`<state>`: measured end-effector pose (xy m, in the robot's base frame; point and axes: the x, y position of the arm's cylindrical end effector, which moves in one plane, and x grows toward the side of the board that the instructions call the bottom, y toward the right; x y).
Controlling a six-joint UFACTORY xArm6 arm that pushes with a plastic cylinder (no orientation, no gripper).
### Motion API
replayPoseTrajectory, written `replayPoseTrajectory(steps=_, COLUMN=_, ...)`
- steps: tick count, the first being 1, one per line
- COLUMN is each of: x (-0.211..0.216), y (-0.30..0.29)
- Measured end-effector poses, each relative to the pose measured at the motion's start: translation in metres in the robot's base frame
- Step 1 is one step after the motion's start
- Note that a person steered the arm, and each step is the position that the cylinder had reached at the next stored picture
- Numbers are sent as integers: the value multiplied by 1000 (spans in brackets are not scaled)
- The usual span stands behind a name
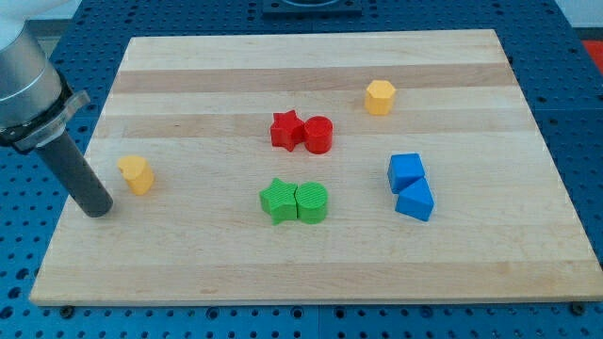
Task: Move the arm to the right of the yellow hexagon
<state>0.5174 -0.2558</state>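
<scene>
The yellow hexagon (380, 96) sits on the wooden board toward the view's upper right. My tip (97, 211) rests on the board near its left edge, far to the left of the hexagon and lower in the view. A second yellow block (137, 174), of a less clear shape, lies just right of my tip and a little above it, apart from the rod.
A red star (286, 130) touches a red cylinder (318, 135) at the centre. A green star (278, 200) touches a green cylinder (312, 201) below them. Two blue blocks (406, 172) (415, 201) stand together at the right. The board (311, 273) lies on a blue perforated table.
</scene>
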Motion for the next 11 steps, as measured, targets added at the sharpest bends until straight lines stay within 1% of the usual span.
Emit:
replayPoseTrajectory(steps=1, x=-24, y=-15)
replayPoseTrajectory(steps=2, x=-72, y=-41)
replayPoseTrajectory(steps=3, x=-106, y=-38)
replayPoseTrajectory(steps=4, x=-103, y=38)
replayPoseTrajectory(steps=6, x=-99, y=44)
replayPoseTrajectory(steps=7, x=-78, y=37)
replayPoseTrajectory(steps=8, x=-13, y=37)
replayPoseTrajectory(steps=9, x=1, y=37)
replayPoseTrajectory(steps=10, x=-1, y=37)
replayPoseTrajectory(steps=11, x=-70, y=51)
